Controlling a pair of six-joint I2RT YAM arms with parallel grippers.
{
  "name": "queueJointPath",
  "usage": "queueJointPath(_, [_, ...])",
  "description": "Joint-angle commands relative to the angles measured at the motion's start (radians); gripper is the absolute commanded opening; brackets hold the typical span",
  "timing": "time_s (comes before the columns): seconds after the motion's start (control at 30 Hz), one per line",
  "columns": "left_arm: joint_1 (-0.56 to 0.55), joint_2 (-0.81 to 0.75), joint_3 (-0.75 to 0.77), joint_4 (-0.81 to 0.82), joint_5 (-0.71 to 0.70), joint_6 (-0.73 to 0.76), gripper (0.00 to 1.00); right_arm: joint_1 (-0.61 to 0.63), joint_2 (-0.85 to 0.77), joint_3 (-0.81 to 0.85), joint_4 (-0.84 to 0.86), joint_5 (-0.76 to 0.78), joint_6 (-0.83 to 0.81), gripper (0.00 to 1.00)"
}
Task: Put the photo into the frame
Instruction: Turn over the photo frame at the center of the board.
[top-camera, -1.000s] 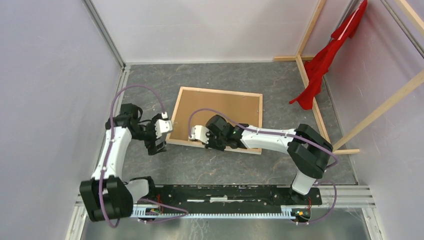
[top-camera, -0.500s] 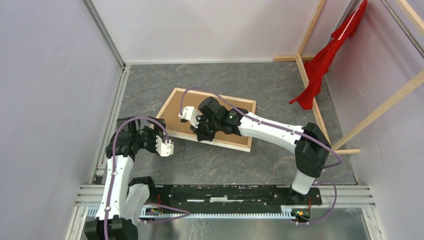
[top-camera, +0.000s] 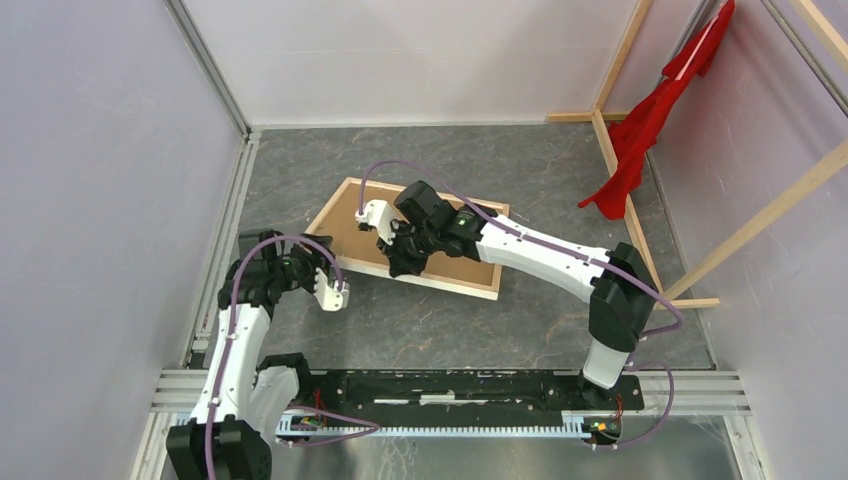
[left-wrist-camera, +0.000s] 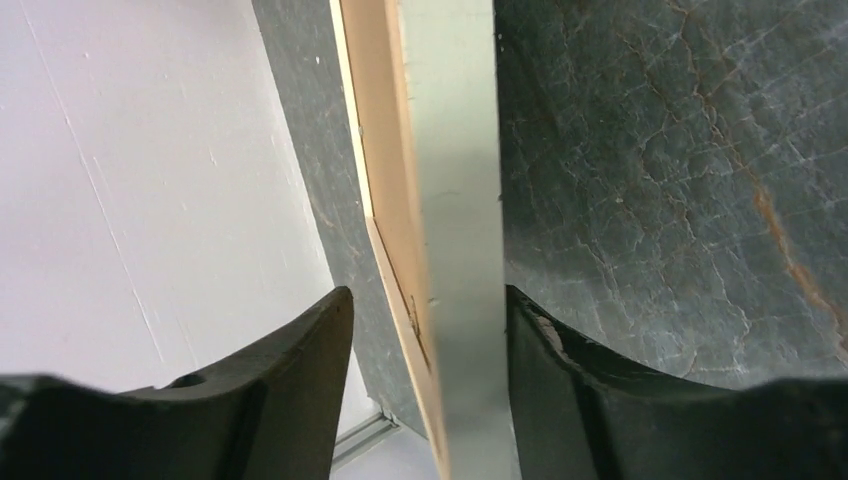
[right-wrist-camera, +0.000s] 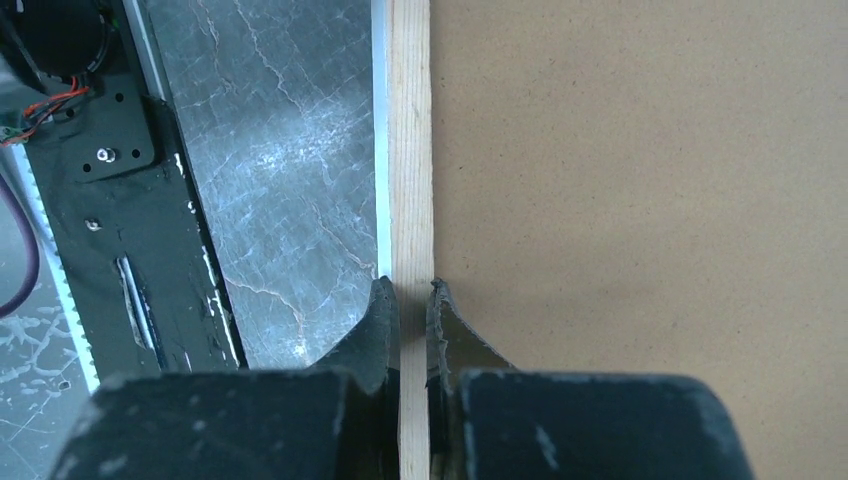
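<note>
The frame (top-camera: 450, 284) is held back up and skewed, its near side lifted off the dark stone table, with the brown backing board (top-camera: 345, 220) in it. My right gripper (top-camera: 398, 268) is shut on the frame's near wooden border. In the right wrist view the gripper (right-wrist-camera: 412, 285) has a finger on each side of the light wood strip (right-wrist-camera: 410, 150), beside the board (right-wrist-camera: 640, 200). My left gripper (top-camera: 335, 283) is at the frame's left corner. In the left wrist view the gripper (left-wrist-camera: 428, 292) stands open astride the frame's edge (left-wrist-camera: 385, 150). The right finger is close against the edge and the left finger is apart. The photo is out of view.
A red cloth (top-camera: 650, 120) hangs on bare wooden beams (top-camera: 620, 170) at the right. White walls close in the left side and the back. The black base rail (top-camera: 450, 385) runs along the near edge.
The right gripper has carried the frame left and away, turning it. The left arm raised and turned its gripper, and its jaws have narrowed around the frame's corner.
</note>
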Motion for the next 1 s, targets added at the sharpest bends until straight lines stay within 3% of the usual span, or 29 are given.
queueJointPath(0.0, [-0.028,0.044,0.031,0.094,0.046,0.037,0.55,0.000,-0.050,0.106,0.052,0.004,0.001,0.00])
queueJointPath(0.07, [-0.043,0.060,0.047,0.093,0.032,0.034,0.44,0.000,-0.064,0.091,0.055,0.024,0.000,0.06])
queueJointPath(0.13, [-0.056,0.069,0.047,0.095,0.015,0.041,0.38,-0.002,-0.085,0.071,0.074,0.042,0.003,0.06])
queueJointPath(0.33, [-0.086,0.049,-0.039,0.205,0.006,0.043,0.38,-0.019,-0.078,0.103,0.078,-0.015,0.045,0.02])
queueJointPath(0.47, [-0.137,0.058,-0.050,0.256,-0.026,-0.020,0.19,-0.024,-0.083,0.117,0.072,-0.017,0.045,0.07])
queueJointPath(0.53, [-0.151,0.068,-0.029,0.257,-0.043,-0.056,0.10,-0.024,-0.101,0.105,0.069,0.024,0.024,0.23])
queueJointPath(0.6, [-0.154,0.079,0.009,0.254,-0.044,-0.121,0.02,-0.024,-0.153,0.056,0.084,0.075,-0.042,0.31])
queueJointPath(0.8, [-0.155,0.113,0.119,0.170,-0.030,-0.215,0.02,-0.020,-0.384,-0.224,0.260,0.294,-0.174,0.63])
queueJointPath(0.83, [-0.156,0.113,0.128,0.168,-0.029,-0.225,0.02,-0.019,-0.416,-0.261,0.275,0.310,-0.190,0.87])
queueJointPath(0.87, [-0.157,0.114,0.138,0.160,-0.025,-0.233,0.02,-0.018,-0.453,-0.294,0.300,0.356,-0.200,0.98])
queueJointPath(0.97, [-0.158,0.130,0.187,0.103,-0.013,-0.248,0.02,-0.013,-0.582,-0.400,0.429,0.371,-0.226,0.98])
